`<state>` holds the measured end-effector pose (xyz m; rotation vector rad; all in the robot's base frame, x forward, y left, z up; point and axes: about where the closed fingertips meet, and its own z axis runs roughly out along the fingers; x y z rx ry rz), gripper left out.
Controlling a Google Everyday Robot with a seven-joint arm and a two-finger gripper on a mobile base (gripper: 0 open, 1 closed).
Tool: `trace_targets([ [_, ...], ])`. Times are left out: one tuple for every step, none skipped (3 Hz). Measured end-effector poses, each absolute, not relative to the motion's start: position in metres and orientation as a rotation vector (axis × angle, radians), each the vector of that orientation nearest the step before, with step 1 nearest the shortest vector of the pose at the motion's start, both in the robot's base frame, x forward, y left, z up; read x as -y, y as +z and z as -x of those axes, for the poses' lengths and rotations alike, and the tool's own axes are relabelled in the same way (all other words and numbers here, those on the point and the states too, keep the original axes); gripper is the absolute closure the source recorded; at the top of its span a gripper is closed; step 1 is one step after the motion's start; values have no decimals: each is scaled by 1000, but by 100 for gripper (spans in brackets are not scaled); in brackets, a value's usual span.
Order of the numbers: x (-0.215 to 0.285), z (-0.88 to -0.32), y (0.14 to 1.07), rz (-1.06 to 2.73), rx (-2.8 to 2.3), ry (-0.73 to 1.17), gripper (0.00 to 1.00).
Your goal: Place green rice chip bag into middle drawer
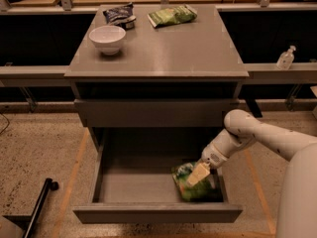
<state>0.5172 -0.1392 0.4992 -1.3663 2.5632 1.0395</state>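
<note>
The green rice chip bag lies in the right front corner of the open drawer, the grey cabinet's lowest drawer, pulled out toward me. My gripper reaches down into the drawer from the right, directly over the bag and touching its top. The white arm comes in from the lower right. The gripper hides part of the bag. The left part of the drawer's grey floor is bare.
On the cabinet top stand a white bowl, a dark bag and a paler green bag. A closed drawer front sits above the open drawer. A clear bottle stands on the right ledge. A black bar lies on the floor at left.
</note>
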Motion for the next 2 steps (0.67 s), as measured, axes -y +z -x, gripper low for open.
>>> trace_targets([
  [138,-517,498,1368,-2563,1042,0],
  [138,-517,498,1368,-2564,1043,0],
])
